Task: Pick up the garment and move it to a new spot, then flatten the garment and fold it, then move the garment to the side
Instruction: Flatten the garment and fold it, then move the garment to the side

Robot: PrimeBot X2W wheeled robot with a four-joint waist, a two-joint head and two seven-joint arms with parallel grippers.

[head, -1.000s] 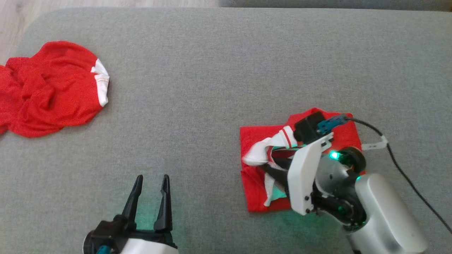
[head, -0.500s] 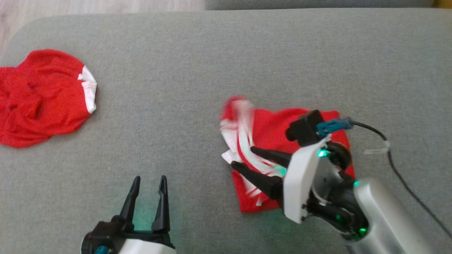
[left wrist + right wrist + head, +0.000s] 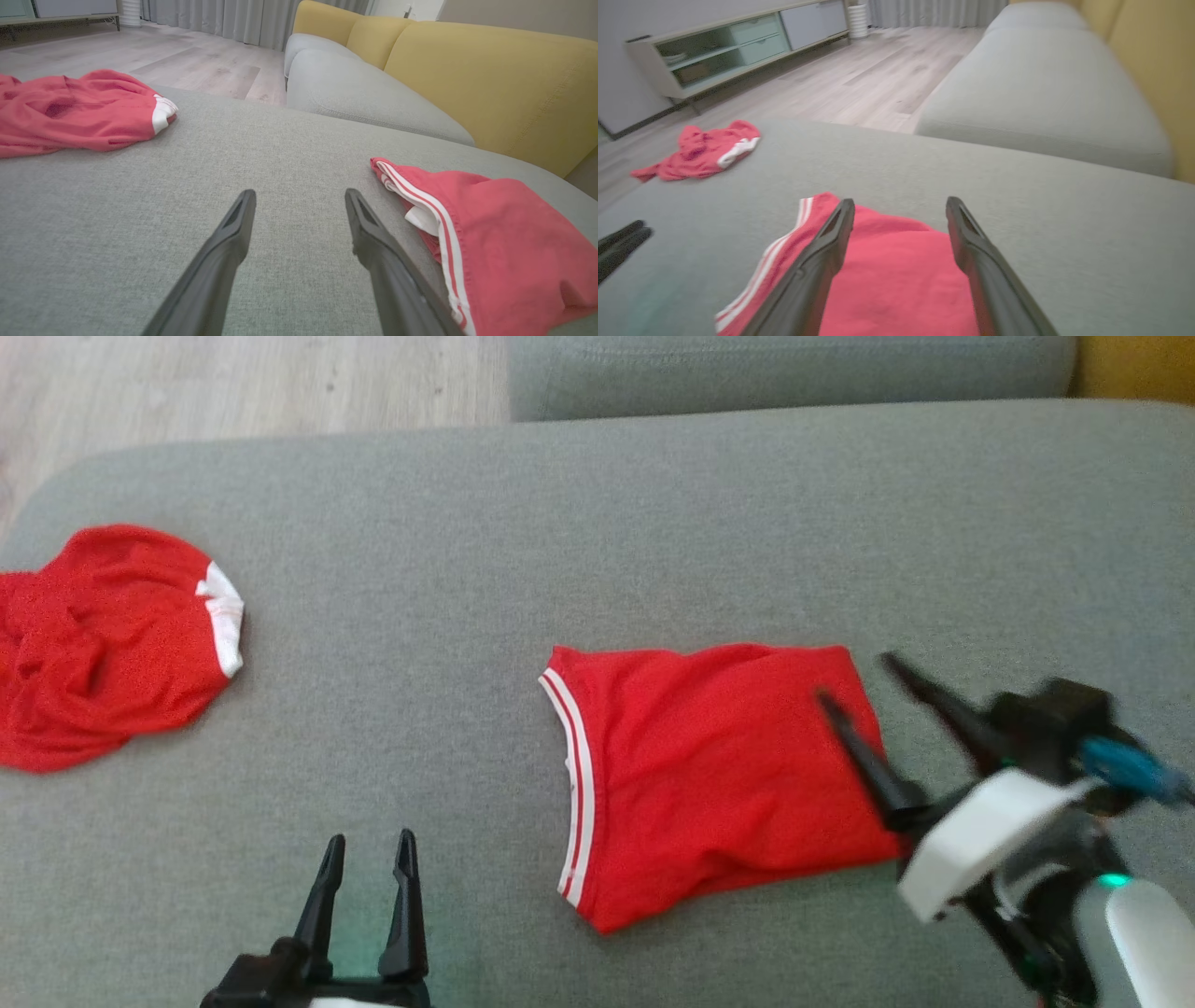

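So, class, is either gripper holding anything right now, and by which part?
Nothing is held. The right gripper is open over the folded red garment's right edge; the left gripper is open over the grey cushion.

Two red garments point(image 3: 719, 775) point(image 3: 103, 644); two grippers point(image 3: 370, 838) point(image 3: 854, 677)

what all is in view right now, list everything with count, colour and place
striped garment: one, red with white stripes along one edge, lying flat mid-cushion
crumpled garment: one, red with a white band, far left of the cushion
cushion: one, grey, under both garments
sofa seat: one, grey, beyond the cushion
sofa back: one, yellow, behind that seat
floor: one, pale wood, past the cushion
sideboard: one, white and pale green, by the far wall
left gripper: one, dark fingers, open, over bare cushion at lower left
right gripper: one, dark fingers, open, at the striped garment's right edge, holding nothing
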